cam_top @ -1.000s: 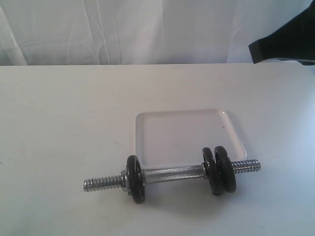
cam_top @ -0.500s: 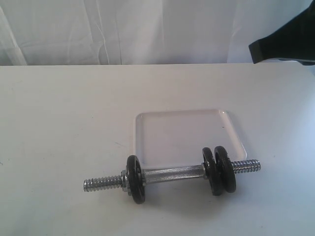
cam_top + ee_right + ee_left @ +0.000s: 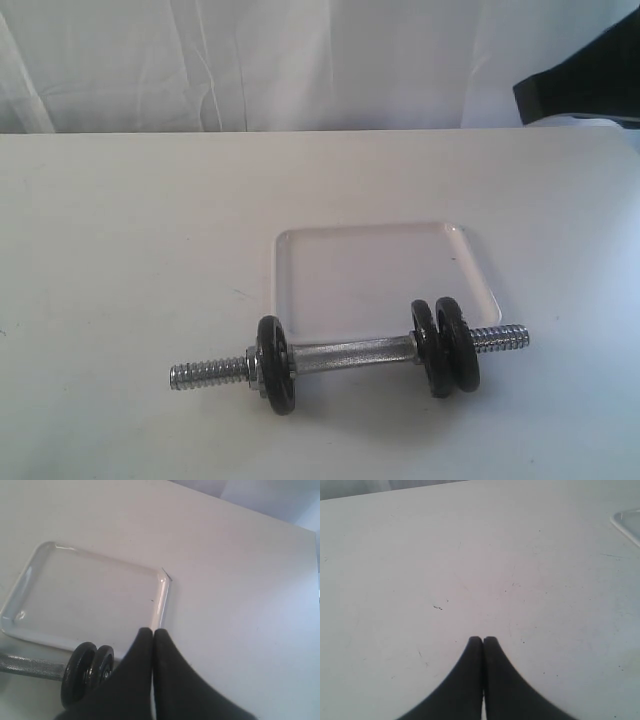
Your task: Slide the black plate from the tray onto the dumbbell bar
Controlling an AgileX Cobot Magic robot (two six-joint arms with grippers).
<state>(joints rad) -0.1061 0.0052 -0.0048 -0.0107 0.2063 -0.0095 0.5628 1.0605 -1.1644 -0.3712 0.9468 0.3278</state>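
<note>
The chrome dumbbell bar [image 3: 350, 355] lies on the table along the near rim of the white tray [image 3: 372, 229]. Three black plates stand on it: one [image 3: 275, 365] by the left threads, two side by side [image 3: 432, 348] [image 3: 459, 345] by the right threads. The tray shows only its bare floor. In the right wrist view my right gripper [image 3: 152, 630] is shut on nothing, raised above the tray's corner [image 3: 162, 587], beside the paired plates [image 3: 78, 679]. My left gripper [image 3: 482, 638] is shut on nothing over bare table, with a tray corner [image 3: 626, 522] at the edge of its view.
White table [image 3: 120, 250] with a white cloth backdrop [image 3: 250, 60] behind it. A dark part of the right arm [image 3: 585, 90] hangs at the upper right of the exterior view.
The dark right arm at the upper right has drawn back slightly to the right. Bar, plates and tray have not moved.
</note>
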